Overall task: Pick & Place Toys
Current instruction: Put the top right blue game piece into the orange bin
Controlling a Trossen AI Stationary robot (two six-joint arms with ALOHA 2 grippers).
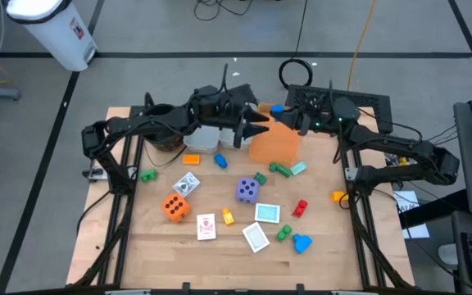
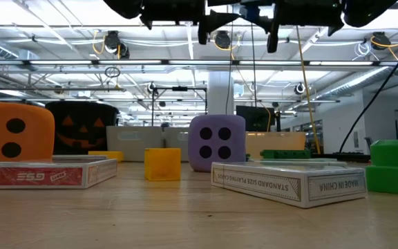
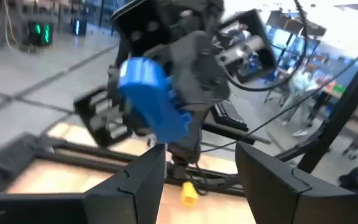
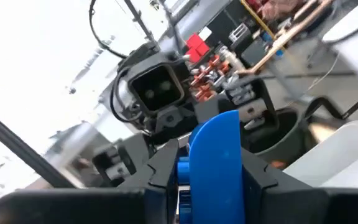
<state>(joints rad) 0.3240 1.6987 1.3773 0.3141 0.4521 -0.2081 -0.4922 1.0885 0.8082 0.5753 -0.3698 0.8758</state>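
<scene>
My right gripper (image 1: pixel 289 113) is high over the far middle of the table, above the far rim of the orange bin (image 1: pixel 275 144), and is shut on a blue plastic toy (image 1: pixel 277 108). My left gripper (image 1: pixel 256 124) faces it from the left. It is open with nothing between its fingers (image 3: pixel 201 186), and the blue toy (image 3: pixel 149 98) hangs just beyond them. The other toys lie on the wooden table: an orange die (image 1: pixel 175 206), a purple die (image 1: pixel 247 190), several cards (image 1: pixel 256 237) and small coloured blocks (image 1: pixel 300 207). My right gripper pinches the blue toy between its two fingers (image 4: pixel 166 165), which sit on the toy's two flat sides (image 4: pixel 215 146). They come at it about level, from the table's right. The toy sticks out past the fingertips (image 3: pixel 166 121), lifted clear above the bins.
A grey bin (image 1: pixel 207 138) stands left of the orange bin, with a black pot (image 1: pixel 166 141) farther left. An orange block (image 1: pixel 338 195) lies by the right frame post. In the low view, card boxes (image 2: pixel 289 181) and dice (image 2: pixel 217 142) stand near the front.
</scene>
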